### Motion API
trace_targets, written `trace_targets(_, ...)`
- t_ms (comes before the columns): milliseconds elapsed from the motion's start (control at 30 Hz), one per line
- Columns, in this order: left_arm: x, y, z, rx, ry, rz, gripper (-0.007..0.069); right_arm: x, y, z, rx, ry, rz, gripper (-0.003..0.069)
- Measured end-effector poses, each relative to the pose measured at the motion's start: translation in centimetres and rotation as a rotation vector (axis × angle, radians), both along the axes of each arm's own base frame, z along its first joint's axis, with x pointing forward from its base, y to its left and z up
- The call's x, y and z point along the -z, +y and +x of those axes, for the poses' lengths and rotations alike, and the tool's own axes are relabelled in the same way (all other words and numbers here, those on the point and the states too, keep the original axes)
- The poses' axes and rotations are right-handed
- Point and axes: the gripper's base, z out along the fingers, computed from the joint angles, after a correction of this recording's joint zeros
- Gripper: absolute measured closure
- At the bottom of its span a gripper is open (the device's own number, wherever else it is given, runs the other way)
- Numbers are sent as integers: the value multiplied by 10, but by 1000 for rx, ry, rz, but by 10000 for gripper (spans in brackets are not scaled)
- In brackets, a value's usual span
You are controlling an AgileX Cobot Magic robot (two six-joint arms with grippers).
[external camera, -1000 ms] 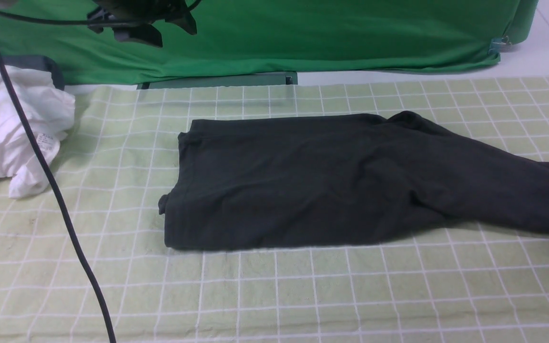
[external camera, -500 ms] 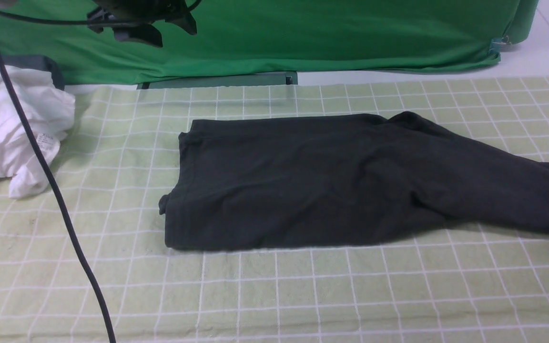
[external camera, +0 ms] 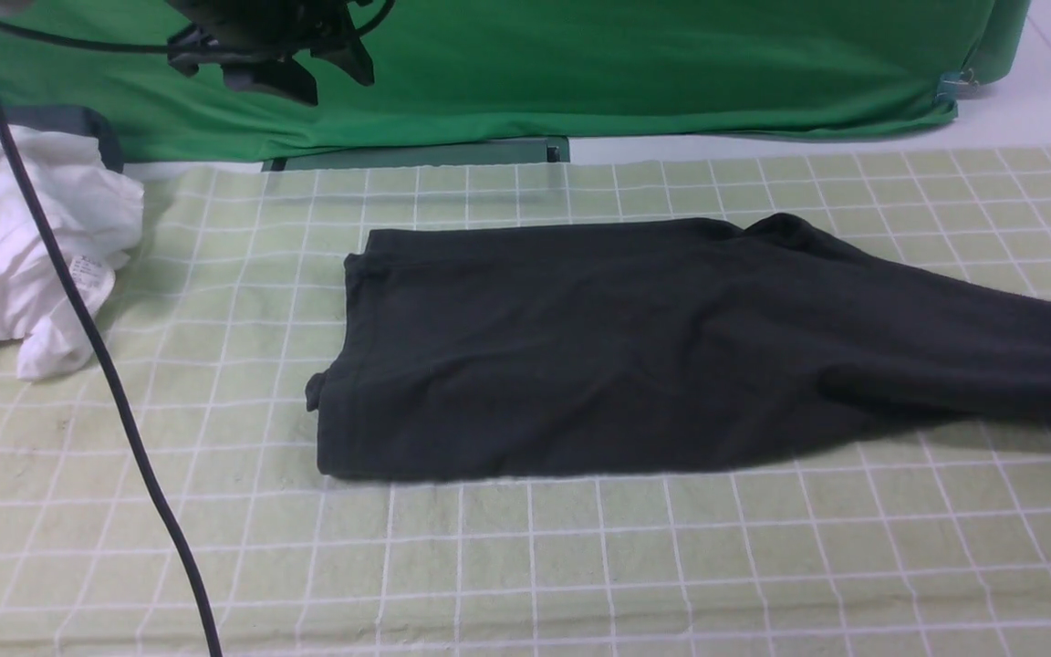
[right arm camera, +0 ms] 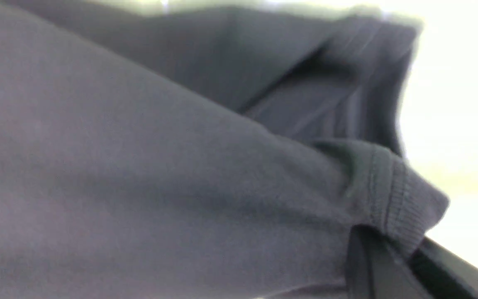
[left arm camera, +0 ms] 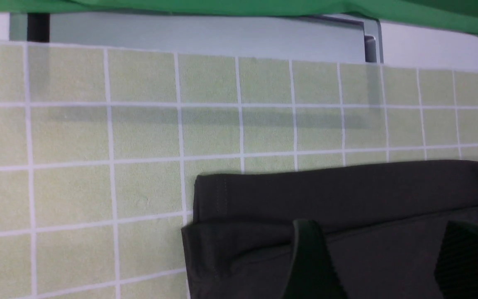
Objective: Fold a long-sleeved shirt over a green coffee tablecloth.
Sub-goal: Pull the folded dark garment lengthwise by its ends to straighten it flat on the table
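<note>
Blurred black long-sleeved shirt (right arm camera: pixel 139 174), cuff (right arm camera: pixel 392 195) pinched in end effector (right arm camera: pixel 403 253)

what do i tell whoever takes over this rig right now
Left gripper: open, above the long-sleeved shirt's left end, holding nothing.
Right gripper: shut on the sleeve cuff.
Shirt lies partly folded on the green coffee tablecloth, one sleeve stretched out to the right.
Done: body folded into a band.
Left: probably fold that sleeve in, then finish folding.

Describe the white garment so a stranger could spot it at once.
On the pale green gridded tablecloth, look to its left edge, left of the black long-sleeved shirt. The white garment lies crumpled there, the only white cloth, with a small tag showing.
</note>
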Motion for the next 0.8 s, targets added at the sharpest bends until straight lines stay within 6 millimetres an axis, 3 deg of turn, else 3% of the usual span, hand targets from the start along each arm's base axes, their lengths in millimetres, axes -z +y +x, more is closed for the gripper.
trace_targets(133, 1, 0, -3, 28, 26, 10, 267, -17, -5, 9, -11, -67, -43, 629)
trace_targets(367, 2, 0, -3, 38, 30, 23, 286, -5, -12, 20, -36, -112, -93, 595)
trace_targets(467, 4, 3, -4, 39, 43, 56, 286, 13, -16, 27, -47, -93, -108, 489)
trace_targets(567, 12, 5, -5, 36, 69, 88, 286, 25, -21, 30, -27, -77, -129, 295)
trace_targets(667, 28, 4, -8, 41, 131, 71, 286, 15, -24, 35, 4, -99, -138, 181)
trace_targets(700, 30, 4, -8, 41, 135, 70, 286, 15, -24, 35, 6, -97, -136, 176)
trace_targets(800, 50, -1, -13, 54, 213, 58, 286, -9, -26, 41, 49, -102, -120, 132)
